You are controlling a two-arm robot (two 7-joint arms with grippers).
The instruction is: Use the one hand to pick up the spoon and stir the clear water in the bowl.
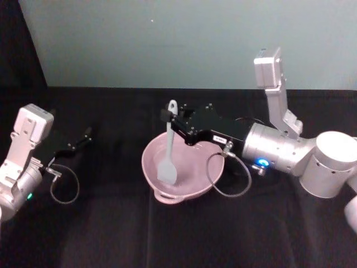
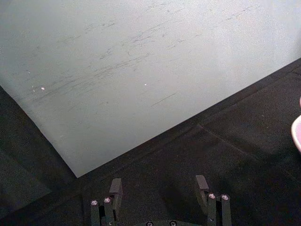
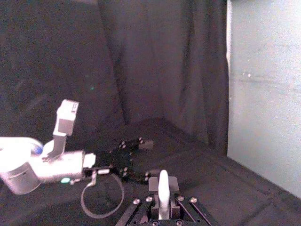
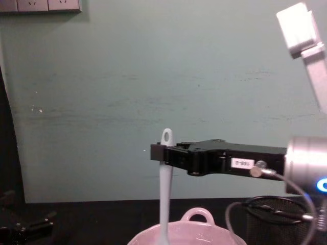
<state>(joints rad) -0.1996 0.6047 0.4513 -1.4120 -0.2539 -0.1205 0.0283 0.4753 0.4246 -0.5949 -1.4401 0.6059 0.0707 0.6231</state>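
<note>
Now right pincer (image 1: 169, 116) clamps spoon (image 1: 167, 162) upright, head apparently touching bowl (image 1: 145, 161); left pincer (image 2: 159, 188) parked, spread.

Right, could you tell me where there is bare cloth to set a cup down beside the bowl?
The black cloth is bare between the left gripper and the bowl, and along the strip in front of the bowl. Crowded on the bowl's right: the right gripper reaches over it holding the spoon, near a mesh cup.
</note>
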